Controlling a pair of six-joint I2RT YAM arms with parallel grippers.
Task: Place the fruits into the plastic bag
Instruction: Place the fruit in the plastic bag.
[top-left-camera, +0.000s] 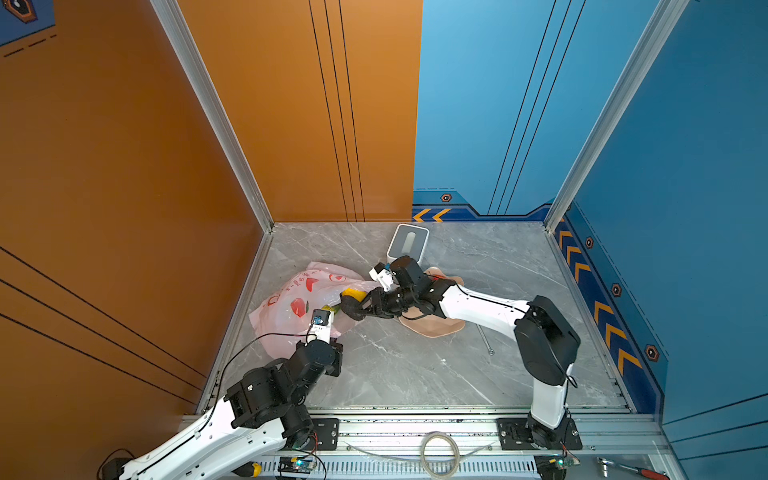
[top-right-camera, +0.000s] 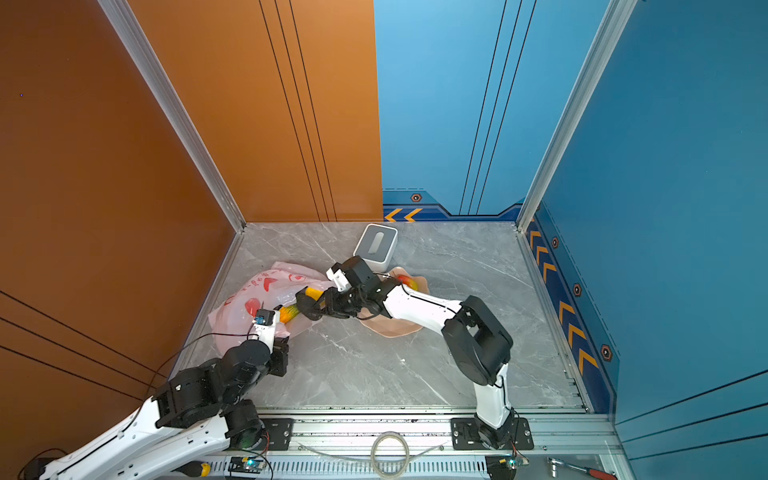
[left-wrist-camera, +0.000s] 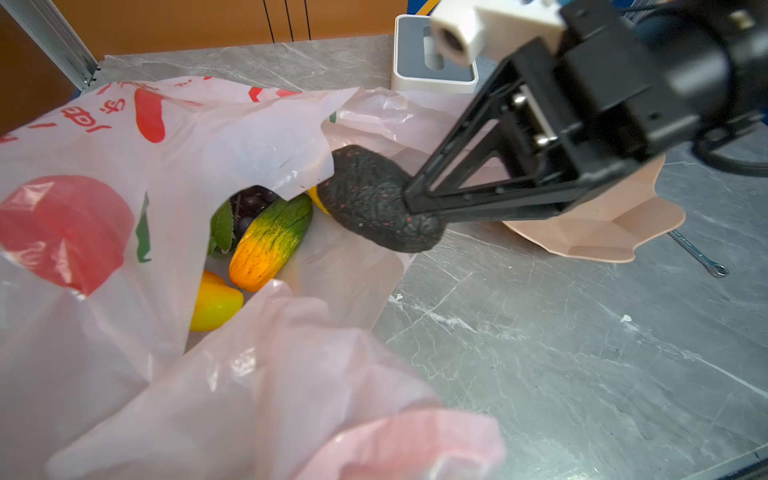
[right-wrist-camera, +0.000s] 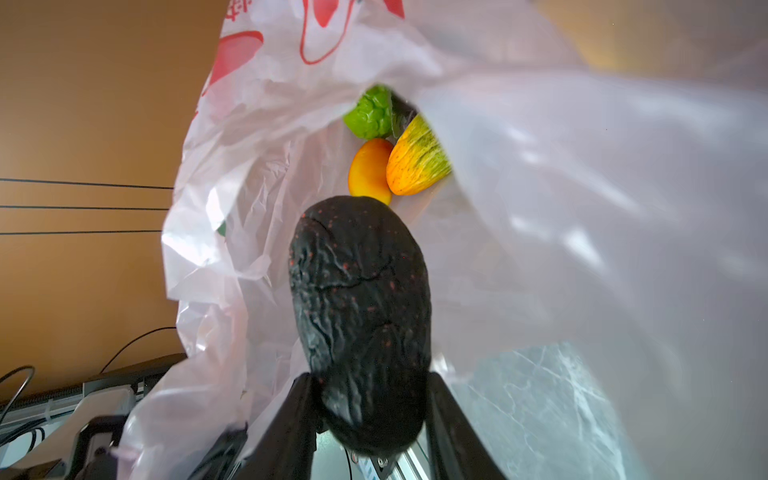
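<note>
Holding avocado (left-wrist-camera: 374, 199) at the plastic bag (left-wrist-camera: 187, 158) mouth

Right fingers (left-wrist-camera: 478, 210), part-open, clamp the avocado at the bag mouth; an upper film flap overhangs it. Other fruits (left-wrist-camera: 270, 241) lie inside. Left fingers closed, out of sight beside the bag. Plate (left-wrist-camera: 602, 232) just beside the mouth; box (left-wrist-camera: 415, 70) beyond.

Grey marble-pattern tabletop (top-left-camera: 415, 365). Directly on it:
- pink plastic bag (top-left-camera: 286, 299), crumpled, left side
- white-and-grey box (top-left-camera: 407, 243), near the back wall
- peach scalloped plate (top-left-camera: 436, 328), mid-table
- near the plate, a small metal wrench
</note>
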